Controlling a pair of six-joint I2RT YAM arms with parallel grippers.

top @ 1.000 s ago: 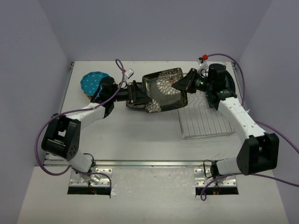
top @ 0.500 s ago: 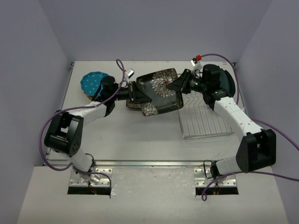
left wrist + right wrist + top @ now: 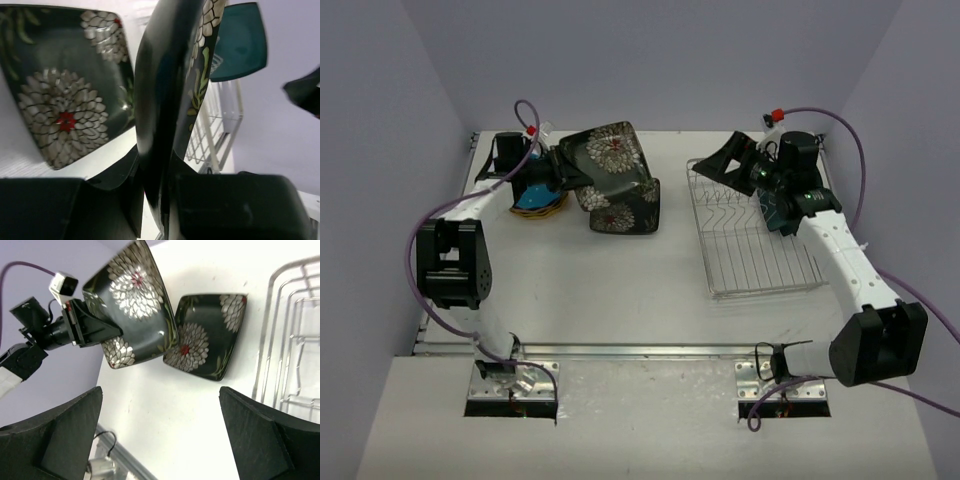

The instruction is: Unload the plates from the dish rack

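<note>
My left gripper is shut on the rim of a black floral plate, which it holds tilted above the table at the far left. A second black floral plate lies flat on the table beside it. A blue dotted plate tops a small stack under the left wrist. My right gripper hangs open and empty over the far left corner of the dish rack. A dark teal plate stands in the rack.
The enclosure's back wall stands close behind both grippers, and the left wall is near the plate stack. The left arm's purple cable loops above its wrist. A metal rail runs along the table's near edge.
The right gripper opened, let go of the floral plate and pulled back over the rack. The left gripper closed on that plate and swung it left toward the blue plate stack.
</note>
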